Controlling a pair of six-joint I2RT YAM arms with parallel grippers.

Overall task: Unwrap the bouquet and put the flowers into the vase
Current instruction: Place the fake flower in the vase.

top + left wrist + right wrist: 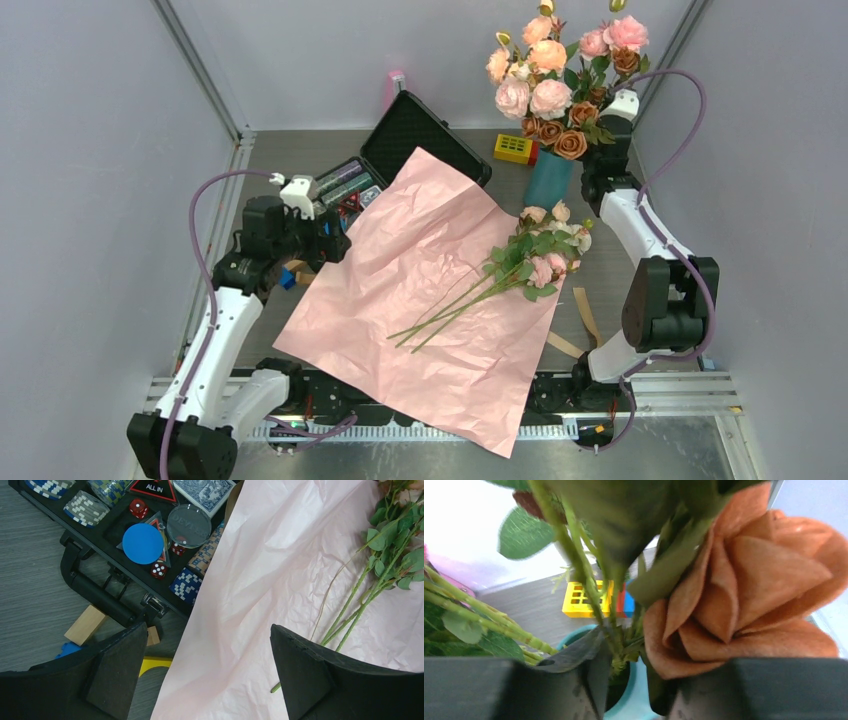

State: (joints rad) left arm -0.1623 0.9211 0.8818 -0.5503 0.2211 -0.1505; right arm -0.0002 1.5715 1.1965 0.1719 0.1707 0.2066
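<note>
On the opened-out pink wrapping paper [430, 290], near its right edge, the flowers [520, 262] lie flat, with their heads toward the vase [547, 180] and their thin stems trailing down-left. The vase stands upright just beyond the paper's far right corner and holds the bigger bunch of roses [560, 90].

The right wrist view shows the right gripper [638, 680]. Its fingers stand partly apart with that bunch's green stems in the gap above the teal rim. A rust-brown rose [754, 585] fills the right of that view, and a yellow block [581, 599] lies behind.

The left wrist view shows the left gripper [207, 635] spread wide and empty, hovering over the paper's left edge. It also shows what the open black case [100, 587] holds, which the top view barely shows: poker chips, red dice, a blue disc [143, 543] and an "ALL IN" marker. A wooden block [86, 625] lies beside the case.

The table [30, 590] is grey wood-grain. Tan ribbon strips [586, 315] lie off the paper at the right. Pale walls [90, 150] close in the sides and back.
</note>
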